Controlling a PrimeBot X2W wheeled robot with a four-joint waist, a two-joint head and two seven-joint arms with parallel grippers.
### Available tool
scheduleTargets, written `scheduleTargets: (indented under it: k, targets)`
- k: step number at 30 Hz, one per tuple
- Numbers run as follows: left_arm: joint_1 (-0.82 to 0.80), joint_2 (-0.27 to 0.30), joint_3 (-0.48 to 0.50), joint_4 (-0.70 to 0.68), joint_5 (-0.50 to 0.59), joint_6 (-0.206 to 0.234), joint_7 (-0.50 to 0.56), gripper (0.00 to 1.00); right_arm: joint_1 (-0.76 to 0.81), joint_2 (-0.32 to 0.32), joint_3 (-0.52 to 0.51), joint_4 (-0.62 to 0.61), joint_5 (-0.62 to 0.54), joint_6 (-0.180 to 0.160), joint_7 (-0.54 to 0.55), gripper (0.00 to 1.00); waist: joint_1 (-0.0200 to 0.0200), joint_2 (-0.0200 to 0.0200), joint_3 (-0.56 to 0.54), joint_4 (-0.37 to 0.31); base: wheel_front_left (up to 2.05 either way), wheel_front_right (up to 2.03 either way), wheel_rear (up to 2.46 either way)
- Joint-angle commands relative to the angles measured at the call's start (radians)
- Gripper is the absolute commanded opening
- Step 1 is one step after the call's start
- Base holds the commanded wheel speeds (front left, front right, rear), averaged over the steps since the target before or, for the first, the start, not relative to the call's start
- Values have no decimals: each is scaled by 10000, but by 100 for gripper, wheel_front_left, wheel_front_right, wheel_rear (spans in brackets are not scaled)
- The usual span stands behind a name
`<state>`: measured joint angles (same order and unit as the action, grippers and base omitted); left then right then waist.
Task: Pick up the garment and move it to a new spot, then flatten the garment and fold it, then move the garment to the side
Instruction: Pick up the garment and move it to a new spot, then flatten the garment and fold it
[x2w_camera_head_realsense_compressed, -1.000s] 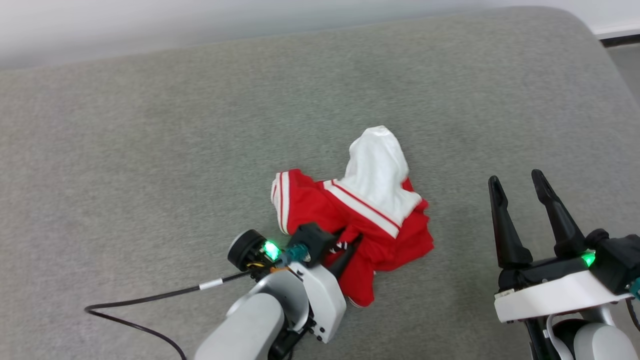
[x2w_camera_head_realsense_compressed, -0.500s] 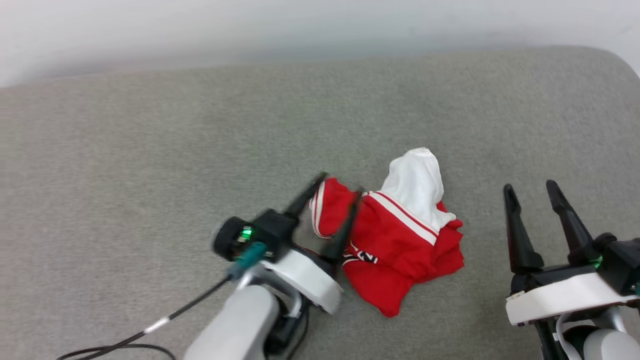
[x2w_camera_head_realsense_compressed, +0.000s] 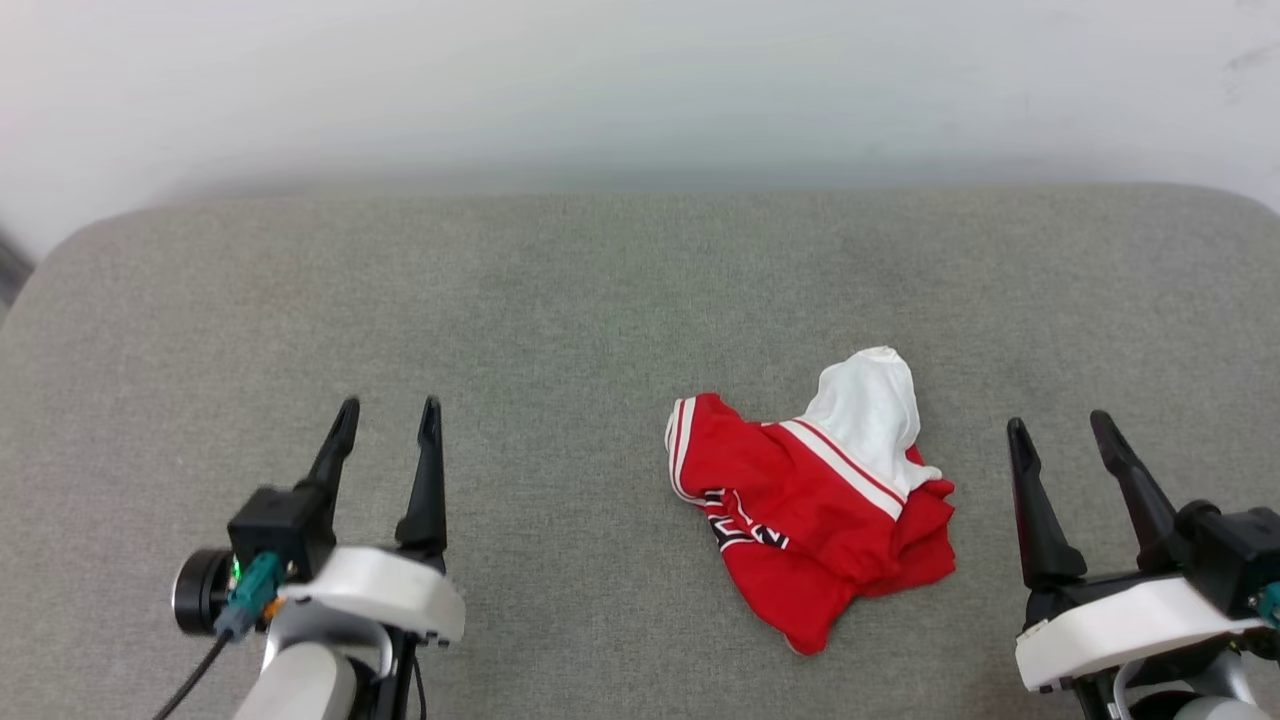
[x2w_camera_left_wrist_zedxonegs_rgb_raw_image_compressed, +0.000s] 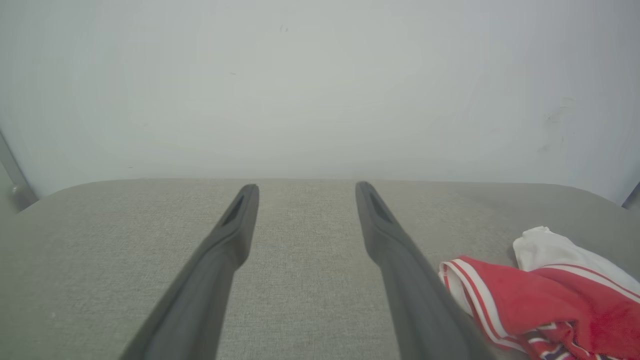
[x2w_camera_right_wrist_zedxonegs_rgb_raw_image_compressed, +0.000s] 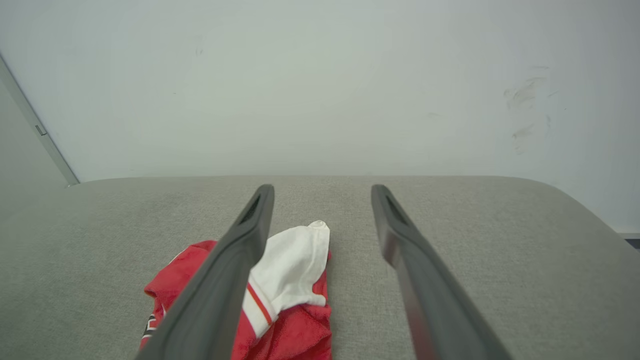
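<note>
The garment (x2w_camera_head_realsense_compressed: 810, 500), red with a white sleeve and striped trim, lies crumpled on the grey cushioned surface (x2w_camera_head_realsense_compressed: 560, 330), right of centre. Black white-edged lettering shows on its front fold. My left gripper (x2w_camera_head_realsense_compressed: 388, 412) stands open at the lower left, well away from the garment and with nothing between its fingers. Open too is my right gripper (x2w_camera_head_realsense_compressed: 1058, 424), at the lower right, just right of the cloth. The garment (x2w_camera_left_wrist_zedxonegs_rgb_raw_image_compressed: 540, 295) lies right of the open left gripper (x2w_camera_left_wrist_zedxonegs_rgb_raw_image_compressed: 306, 186) in the left wrist view. In the right wrist view the garment (x2w_camera_right_wrist_zedxonegs_rgb_raw_image_compressed: 295, 280) sits partly behind the left finger of the open right gripper (x2w_camera_right_wrist_zedxonegs_rgb_raw_image_compressed: 322, 187).
A pale wall (x2w_camera_head_realsense_compressed: 640, 80) runs along the far edge of the surface. A black cable (x2w_camera_head_realsense_compressed: 185, 690) trails from the left wrist. The surface's rounded corners show at the far left and far right.
My left gripper let go of the garment, opened, and drew back to the lower left. The head camera also shifted, so the garment sits further right and lower in the view.
</note>
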<state>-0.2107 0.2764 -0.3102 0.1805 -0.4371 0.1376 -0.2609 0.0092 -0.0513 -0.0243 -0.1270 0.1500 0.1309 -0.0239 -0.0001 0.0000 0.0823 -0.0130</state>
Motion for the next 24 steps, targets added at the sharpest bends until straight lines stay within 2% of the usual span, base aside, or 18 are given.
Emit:
scheduleTargets:
  k: [1,8,19,24]
  targets:
    - [281,28,22,-96,17,80,-47,100,161,14,2,8,13,-1,31,100,1,0,-191,7,0,0,0]
    - [1234,311,23,-619,46,370,148,100,588,14,37,31,-30,-1,223,100,1,0,-680,-64,0,0,0]
    - [1558,452,-65,-1139,26,568,460,100,686,14,21,-105,-99,-3,418,100,1,0,-725,-147,0,0,0]
    - [1518,457,-102,-1248,24,625,509,100,557,11,-680,285,152,-3,874,100,1,0,-659,-122,0,0,0]
